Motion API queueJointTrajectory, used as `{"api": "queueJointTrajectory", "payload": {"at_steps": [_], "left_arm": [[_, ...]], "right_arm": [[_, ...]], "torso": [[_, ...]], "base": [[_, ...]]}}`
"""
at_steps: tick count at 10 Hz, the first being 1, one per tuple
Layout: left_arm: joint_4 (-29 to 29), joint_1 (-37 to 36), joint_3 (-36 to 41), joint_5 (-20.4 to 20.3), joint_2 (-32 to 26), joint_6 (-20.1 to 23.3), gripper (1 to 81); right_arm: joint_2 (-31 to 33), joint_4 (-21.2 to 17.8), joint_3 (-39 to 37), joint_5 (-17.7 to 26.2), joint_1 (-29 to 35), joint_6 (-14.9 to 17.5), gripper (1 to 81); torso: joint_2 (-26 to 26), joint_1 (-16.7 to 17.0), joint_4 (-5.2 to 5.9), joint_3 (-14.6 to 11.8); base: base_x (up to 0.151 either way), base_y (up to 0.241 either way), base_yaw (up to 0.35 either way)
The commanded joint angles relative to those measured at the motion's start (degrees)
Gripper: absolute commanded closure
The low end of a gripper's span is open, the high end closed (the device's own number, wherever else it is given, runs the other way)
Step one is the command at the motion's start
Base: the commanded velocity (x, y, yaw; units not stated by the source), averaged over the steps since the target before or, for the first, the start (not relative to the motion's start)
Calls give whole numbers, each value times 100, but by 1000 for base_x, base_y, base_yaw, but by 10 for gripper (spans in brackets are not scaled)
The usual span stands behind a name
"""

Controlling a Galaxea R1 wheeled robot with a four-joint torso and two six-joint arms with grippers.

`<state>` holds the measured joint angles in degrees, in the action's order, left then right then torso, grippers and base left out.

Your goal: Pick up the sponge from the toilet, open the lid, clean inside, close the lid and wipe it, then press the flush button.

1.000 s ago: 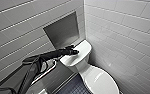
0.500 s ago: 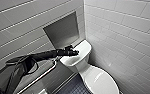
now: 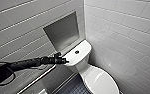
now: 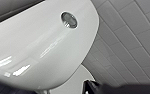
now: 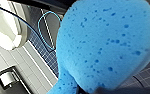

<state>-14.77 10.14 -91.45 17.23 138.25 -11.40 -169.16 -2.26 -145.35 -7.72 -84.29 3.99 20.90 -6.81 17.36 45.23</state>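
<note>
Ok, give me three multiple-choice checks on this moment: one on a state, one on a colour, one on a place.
1. The lid is:
A. raised against the tank
B. down, closed
C. taken off

2. The sponge is:
A. yellow
B. green
C. blue

3. The left gripper is:
A. by the tank's near corner
B. over the lid
C. touching the sponge

Answers:
1 B: the head view shows a smooth, closed white oval in front of the tank.
2 C: the right wrist view shows it bright blue with darker pores.
3 A: in the head view the arm's tip sits at the tank's near corner, and the left wrist view looks onto the tank top from close by.
</note>
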Motion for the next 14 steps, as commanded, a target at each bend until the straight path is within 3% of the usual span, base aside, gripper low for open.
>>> {"api": "queueJointTrajectory", "payload": {"at_steps": [1,4,6,8,12,13,14], "left_arm": [[106,465,1279,123,-1300,111,811],[615,1608,1639,70,-1704,129,811],[1081,2634,1824,-17,-1678,138,811],[1696,3612,1728,-439,-1503,138,811],[2506,5080,295,-580,-482,138,811],[2628,5362,-280,-580,-125,146,811],[2734,5607,-690,-589,115,147,811]], "right_arm": [[-95,-82,-124,279,117,-153,811],[-95,-91,-151,279,109,-153,811],[-103,-82,-142,279,91,-161,811],[-130,-56,-151,279,82,-135,811],[-156,-73,-177,279,91,-144,811],[-156,-73,-212,279,100,-152,811],[-156,-82,-230,279,109,-153,811]], "torso": [[0,0,0,0],[0,2,0,-2],[0,2,0,-449],[0,2,0,-644],[7,9,0,-1298],[11,11,0,-1060],[15,20,0,-1124]], "base": [[0,0,0],[0,0,0],[0,0,0],[0,0,0],[0,0,0],[0,0,0],[0,0,0]]}}
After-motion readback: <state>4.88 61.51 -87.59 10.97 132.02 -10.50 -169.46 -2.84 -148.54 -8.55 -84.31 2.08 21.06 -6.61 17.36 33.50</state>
